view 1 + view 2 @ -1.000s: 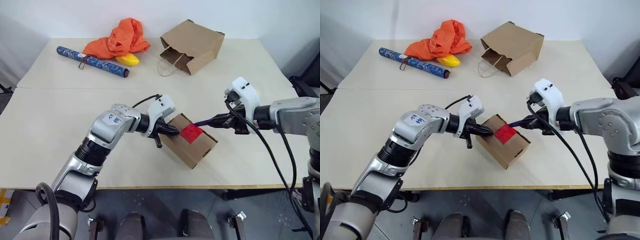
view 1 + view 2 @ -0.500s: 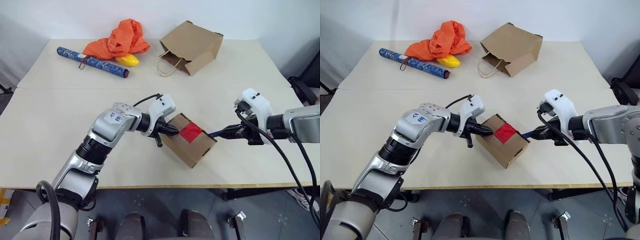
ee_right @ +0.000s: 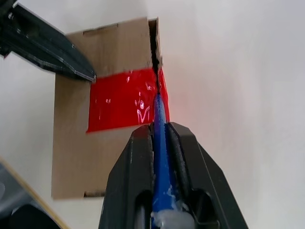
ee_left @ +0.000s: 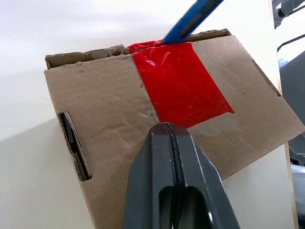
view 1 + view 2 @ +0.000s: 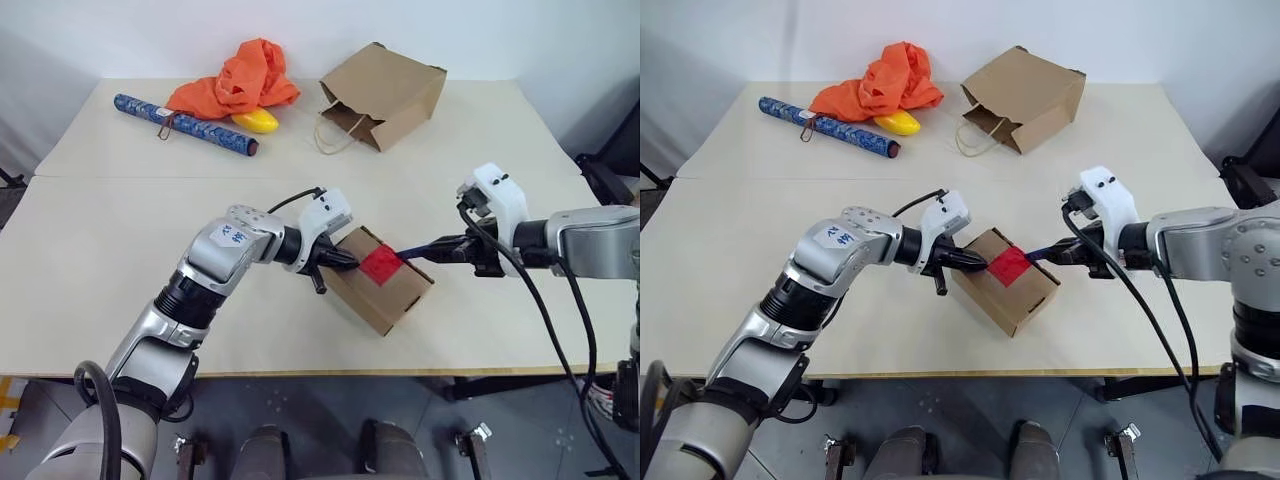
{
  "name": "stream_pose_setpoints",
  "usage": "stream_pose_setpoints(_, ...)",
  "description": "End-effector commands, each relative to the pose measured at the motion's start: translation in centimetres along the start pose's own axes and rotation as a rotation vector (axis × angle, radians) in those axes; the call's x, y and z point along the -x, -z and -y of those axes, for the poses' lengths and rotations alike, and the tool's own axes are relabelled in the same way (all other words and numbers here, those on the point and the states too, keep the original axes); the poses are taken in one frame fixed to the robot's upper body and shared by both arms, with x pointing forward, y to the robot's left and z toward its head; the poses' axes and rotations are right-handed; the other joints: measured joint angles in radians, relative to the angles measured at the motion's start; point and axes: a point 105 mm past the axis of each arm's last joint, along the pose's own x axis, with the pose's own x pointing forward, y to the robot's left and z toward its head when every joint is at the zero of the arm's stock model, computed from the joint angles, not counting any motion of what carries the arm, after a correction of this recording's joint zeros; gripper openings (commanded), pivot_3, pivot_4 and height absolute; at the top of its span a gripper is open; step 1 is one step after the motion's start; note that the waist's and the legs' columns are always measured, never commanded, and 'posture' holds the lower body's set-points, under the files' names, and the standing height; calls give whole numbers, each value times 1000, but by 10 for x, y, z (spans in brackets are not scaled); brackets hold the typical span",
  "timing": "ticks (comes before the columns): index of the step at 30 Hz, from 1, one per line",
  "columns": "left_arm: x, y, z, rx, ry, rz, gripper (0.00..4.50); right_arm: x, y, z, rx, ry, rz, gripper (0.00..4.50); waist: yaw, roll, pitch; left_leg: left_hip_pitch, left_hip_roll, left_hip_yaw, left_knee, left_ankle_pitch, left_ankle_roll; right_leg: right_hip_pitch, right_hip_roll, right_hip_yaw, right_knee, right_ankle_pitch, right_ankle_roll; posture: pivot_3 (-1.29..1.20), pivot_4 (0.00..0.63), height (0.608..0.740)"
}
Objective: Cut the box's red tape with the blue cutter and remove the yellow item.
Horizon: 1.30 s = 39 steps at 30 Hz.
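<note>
On the far left of the table (image 5: 90, 250) lies a long blue patterned roll (image 5: 185, 124), with an orange cloth (image 5: 237, 78) and a glossy yellow oval object (image 5: 257, 120) just beside it. A brown paper bag (image 5: 386, 92) lies on its side farther right, at the far edge.

Left gripper (image 5: 348, 260): fingers pressed together with nothing between them, tips resting on the left part of the box (image 5: 378, 280) lid, just short of the red tape (image 5: 381, 265).

The box sits near the front centre of the table, lid closed, the tape running across the lid to its right edge.

Right gripper (image 5: 449, 248): fingers clamped on the blue cutter (image 5: 422, 248), which points left. Its tip meets the tape at the lid's right edge, at the seam.

The yellow item can be seen.
</note>
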Motion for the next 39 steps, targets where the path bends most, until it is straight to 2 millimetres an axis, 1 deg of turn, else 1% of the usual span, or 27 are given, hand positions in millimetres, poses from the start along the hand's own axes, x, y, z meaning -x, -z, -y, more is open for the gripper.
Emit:
stream_pose_setpoints(1, -11, 42, -6, 90, -50, -139, 0, -1, -18, -6, 36, -21, 73, 131, 0, 0, 0, 0, 0, 0, 0, 0, 0, 0, 0, 0, 0, 0, 0, 0, 150, 740)
stream_pose_setpoints(3, -11, 42, -6, 90, -48, -137, 0, -4, -29, -8, 36, -36, 119, 131, -1, 0, 0, 0, 0, 0, 0, 0, 0, 0, 0, 0, 0, 0, 0, 0, 150, 740)
stream_pose_setpoints(5, -10, 41, -6, 92, -50, -133, 0, -5, -34, -9, 35, -45, 145, 131, -1, 0, 0, 0, 0, 0, 0, 0, 0, 0, 0, 0, 0, 0, 0, 0, 150, 740)
stream_pose_setpoints(8, -10, 41, -6, 95, -54, -130, 0, 0, -35, -8, 36, -41, 154, 131, 1, 0, 0, 0, 0, 0, 0, 0, 0, 0, 0, 0, 0, 0, 0, 0, 150, 740)
stream_pose_setpoints(14, -9, 43, -5, 102, -57, -129, 0, 24, -21, 2, 34, 10, 156, 131, 1, 0, 0, 0, 0, 0, 0, 0, 1, 0, 0, 0, -1, 0, 0, 0, 150, 740)
stream_pose_setpoints(16, -9, 44, -5, 104, -57, -129, 0, 37, -15, 14, 36, 76, 194, 131, 2, 0, 0, -1, 0, 0, 0, 0, 1, 0, 0, 0, -1, 0, 0, 0, 150, 740)
stream_pose_setpoints(18, -10, 43, -5, 101, -55, -128, 0, 48, -11, 27, 38, 147, 278, 131, 2, 0, 0, -1, 0, 0, 0, 0, 1, 0, 0, 0, -1, 0, 0, 0, 150, 740)
stream_pose_setpoints(20, -10, 43, -5, 95, -49, -129, 0, 50, 2, 38, 16, 190, 328, 131, 1, -1, 0, 0, 0, 0, -1, 0, 1, 1, 0, 0, -2, 0, 0, 0, 150, 740)
stream_pose_setpoints(22, -11, 43, -5, 93, -47, -128, 0, 48, 16, 44, -1, 201, 347, 131, 1, -1, -1, 1, 0, 0, -1, 0, 1, 2, 0, 0, -3, 0, 0, 0, 150, 740)
stream_pose_setpoints(24, -11, 42, -6, 91, -47, -126, 0, 43, 36, 60, -60, 247, 393, 861, 1, -1, -1, 2, 0, 1, -1, 0, 1, 3, 0, 0, -3, 0, 0, 0, 150, 740)
stream_pose_setpoints(25, -11, 42, -7, 90, -48, -125, 0, 40, 47, 68, -95, 271, 412, 1154, 1, -2, -1, 2, 0, 0, -1, 0, 1, 4, 0, 0, -3, 0, 0, 0, 150, 740)
stream_pose_setpoints(26, -11, 42, -9, 88, -52, -124, 0, 34, 58, 71, -102, 285, 416, 1456, 2, -3, -2, 3, 0, 0, -1, 0, 1, 4, 0, 0, -3, 0, 0, 0, 150, 740)
stream_pose_setpoints(27, -11, 42, -10, 88, -55, -122, 0, 30, 65, 72, -103, 286, 422, 1840, 2, -3, -2, 3, 0, 0, -2, 0, 1, 5, 0, 0, -4, 0, 0, 0, 150, 740)
stream_pose_setpoints(28, -10, 42, -11, 87, -57, -121, 0, 26, 69, 73, -108, 287, 432, 2201, 1, -2, -2, 3, 0, 1, -1, 0, 1, 5, 0, 0, -4, 0, 1, 0, 150, 740)
stream_pose_setpoints(29, -10, 42, -12, 85, -59, -119, 0, 24, 71, 74, -112, 292, 445, 2471, 0, -2, -2, 3, 0, 1, -1, 0, 1, 5, 0, 0, -4, 0, 1, 0, 150, 740)
stream_pose_setpoints(31, -8, 41, -13, 82, -66, -113, 0, 24, 72, 78, -124, 309, 478, 3232, -1, 0, -3, 3, 0, 1, -1, 0, 1, 5, 0, 0, -4, 0, 1, 0, 150, 740)
stream_pose_setpoints(34, 6, 30, -23, 78, -96, -69, 0, 26, 74, 83, -106, 336, 488, 4274, 0, 0, -3, 4, 0, 0, -1, 0, 1, 5, 0, 0, -4, 1, 1, 0, 150, 740)
stream_pose_setpoints(35, 12, 23, -25, 73, -101, -44, 0, 28, 72, 83, -87, 334, 489, 4460, -1, 0, -3, 4, 0, 0, -1, 0, 1, 5, 0, 0, -4, 1, 1, 0, 150, 740)
stream_pose_setpoints(37, 20, 14, -29, 77, -106, -6, 0, 30, 67, 81, -58, 328, 491, 4460, -3, 1, -3, 4, 0, 0, -1, 0, 1, 5, 0, 0, -4, 1, 1, 0, 150, 740)
stream_pose_setpoints(39, 36, 0, -32, 96, -101, 57, 0, 32, 53, 78, -4, 313, 496, 4460, -11, 4, -1, 4, 0, 0, -2, 0, 1, 5, 1, 0, -4, 1, 0, 0, 150, 740)
